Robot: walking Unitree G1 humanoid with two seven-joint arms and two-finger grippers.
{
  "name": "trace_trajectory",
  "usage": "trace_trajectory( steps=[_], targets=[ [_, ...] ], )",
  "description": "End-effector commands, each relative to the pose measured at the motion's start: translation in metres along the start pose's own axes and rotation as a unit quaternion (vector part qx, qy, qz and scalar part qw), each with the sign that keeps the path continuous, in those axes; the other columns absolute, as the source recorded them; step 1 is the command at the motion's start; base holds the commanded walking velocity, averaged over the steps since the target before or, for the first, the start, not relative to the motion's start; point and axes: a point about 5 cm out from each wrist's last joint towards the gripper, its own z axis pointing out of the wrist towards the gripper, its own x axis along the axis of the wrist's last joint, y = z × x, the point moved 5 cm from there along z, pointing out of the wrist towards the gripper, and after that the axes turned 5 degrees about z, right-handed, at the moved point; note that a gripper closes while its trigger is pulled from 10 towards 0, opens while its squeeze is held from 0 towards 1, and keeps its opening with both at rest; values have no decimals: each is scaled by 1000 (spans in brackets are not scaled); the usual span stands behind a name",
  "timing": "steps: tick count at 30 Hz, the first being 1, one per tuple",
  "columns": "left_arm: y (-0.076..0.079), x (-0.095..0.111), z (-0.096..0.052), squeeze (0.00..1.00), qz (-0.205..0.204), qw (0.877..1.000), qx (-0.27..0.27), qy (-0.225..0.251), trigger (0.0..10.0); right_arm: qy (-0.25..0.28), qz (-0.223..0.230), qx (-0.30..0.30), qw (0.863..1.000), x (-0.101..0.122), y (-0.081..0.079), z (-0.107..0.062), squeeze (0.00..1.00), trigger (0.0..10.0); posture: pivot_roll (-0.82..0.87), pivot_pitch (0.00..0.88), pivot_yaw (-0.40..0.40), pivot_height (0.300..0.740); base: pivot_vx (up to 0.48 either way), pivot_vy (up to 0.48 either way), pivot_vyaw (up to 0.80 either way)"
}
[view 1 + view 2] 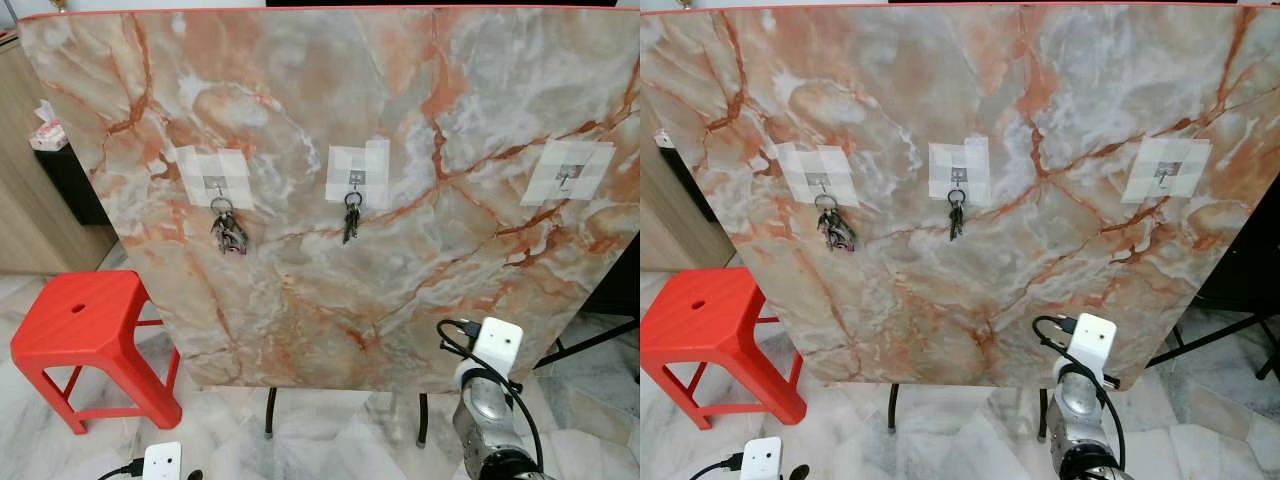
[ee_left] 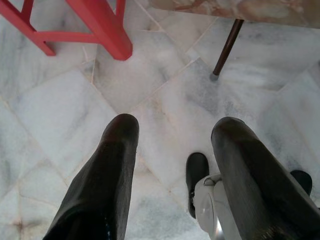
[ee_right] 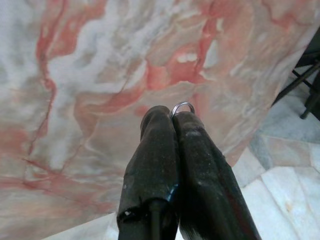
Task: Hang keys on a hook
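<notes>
Marble board [image 1: 330,290]; red stool [image 1: 85,320] beside; right gripper [image 3: 171,116] pinching key ring [image 3: 182,105].

Marbled board [image 1: 330,250] with three hooks. Left hook [image 1: 214,184] and middle hook [image 1: 355,179] each carry a bunch of keys; right hook [image 1: 567,177] is bare, with open board face around it. Red stool [image 1: 85,325] stands near left, beside the board's lower corner.
</notes>
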Motion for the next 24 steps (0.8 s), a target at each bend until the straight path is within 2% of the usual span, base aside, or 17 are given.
trace_trajectory(
  steps=[1, 9, 24],
  targets=[
    [2, -5, -1, 0, 8, 1000, -6, -12, 10000, 15, 0, 4, 1000, 12, -1, 4, 0, 10000, -15, 0, -16, 740, 0, -352, 0],
    [2, -5, -1, 0, 6, 1000, -3, -13, 10000, 28, 1, 4, 1000, 24, 0, 9, 0, 10000, -13, 0, -23, 740, 0, -351, 0],
    [0, -6, -1, 0, 1, 1000, 1, -16, 10000, 37, 5, 0, 999, 27, -1, 9, 0, 10000, -9, 0, -25, 740, 0, 0, 0]
  ],
)
